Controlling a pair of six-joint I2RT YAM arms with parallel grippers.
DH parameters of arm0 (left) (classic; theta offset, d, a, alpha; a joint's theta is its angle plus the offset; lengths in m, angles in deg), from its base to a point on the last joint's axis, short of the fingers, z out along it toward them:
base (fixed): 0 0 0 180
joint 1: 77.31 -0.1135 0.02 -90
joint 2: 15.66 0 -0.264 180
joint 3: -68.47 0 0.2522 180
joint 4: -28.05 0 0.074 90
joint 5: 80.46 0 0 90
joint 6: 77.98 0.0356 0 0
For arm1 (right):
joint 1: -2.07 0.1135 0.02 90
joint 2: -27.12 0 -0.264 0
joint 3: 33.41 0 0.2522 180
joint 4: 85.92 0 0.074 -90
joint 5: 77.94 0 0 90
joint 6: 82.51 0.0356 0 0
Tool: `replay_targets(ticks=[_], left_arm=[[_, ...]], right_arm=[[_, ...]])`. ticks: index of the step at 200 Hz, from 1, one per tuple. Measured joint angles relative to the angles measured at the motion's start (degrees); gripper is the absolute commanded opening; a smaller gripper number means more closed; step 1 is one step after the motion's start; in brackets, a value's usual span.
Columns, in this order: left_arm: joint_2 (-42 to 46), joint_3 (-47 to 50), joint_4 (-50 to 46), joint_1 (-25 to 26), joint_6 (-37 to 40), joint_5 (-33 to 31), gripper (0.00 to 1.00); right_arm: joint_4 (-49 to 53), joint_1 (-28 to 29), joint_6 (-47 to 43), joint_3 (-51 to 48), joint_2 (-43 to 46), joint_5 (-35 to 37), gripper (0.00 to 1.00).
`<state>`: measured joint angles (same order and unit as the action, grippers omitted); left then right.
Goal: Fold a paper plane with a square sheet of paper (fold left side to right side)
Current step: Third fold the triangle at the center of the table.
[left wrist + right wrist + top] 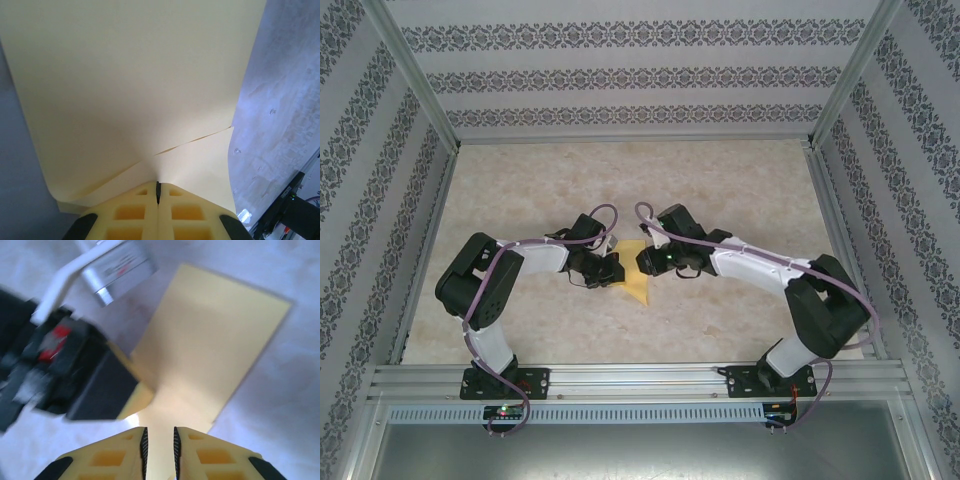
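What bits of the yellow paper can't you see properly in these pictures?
- Top view: the paper is tiny; the left gripper and right gripper cover its upper part.
- Left wrist view: its top runs off the picture's edge.
- Right wrist view: the blurred left arm hides its left corner.

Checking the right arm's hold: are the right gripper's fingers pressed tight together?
No, in the right wrist view the right gripper has a clear gap between its fingers, with the yellow paper showing through it.
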<state>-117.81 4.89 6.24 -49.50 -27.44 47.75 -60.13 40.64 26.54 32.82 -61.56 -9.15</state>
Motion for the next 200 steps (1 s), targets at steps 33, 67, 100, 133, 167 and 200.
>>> replay_targets(ticks=[33,67,100,133,167,200], left_arm=[[0.17,0.0,-0.07,0.0,0.0,-0.35,0.06],[0.31,0.0,-0.26,0.0,0.0,-0.79,0.06],[0.31,0.0,-0.26,0.0,0.0,-0.79,0.06],[0.31,0.0,-0.26,0.0,0.0,-0.79,0.06],[0.31,0.0,-0.26,0.0,0.02,-0.79,0.06],[0.31,0.0,-0.26,0.0,0.07,-0.76,0.06]], right_arm=[[-1.09,3.63,4.81,-3.54,-0.04,-8.31,0.2],[-1.9,6.93,6.67,-3.56,-3.91,-10.56,0.2],[-2.01,6.93,7.23,-3.56,-7.13,-10.12,0.2],[-2.03,6.64,7.41,-3.56,-8.15,-9.4,0.2],[-2.14,5.77,7.67,-3.56,-8.76,-8.85,0.2],[-2.62,5.03,7.82,-3.61,-9.64,-8.87,0.2]])
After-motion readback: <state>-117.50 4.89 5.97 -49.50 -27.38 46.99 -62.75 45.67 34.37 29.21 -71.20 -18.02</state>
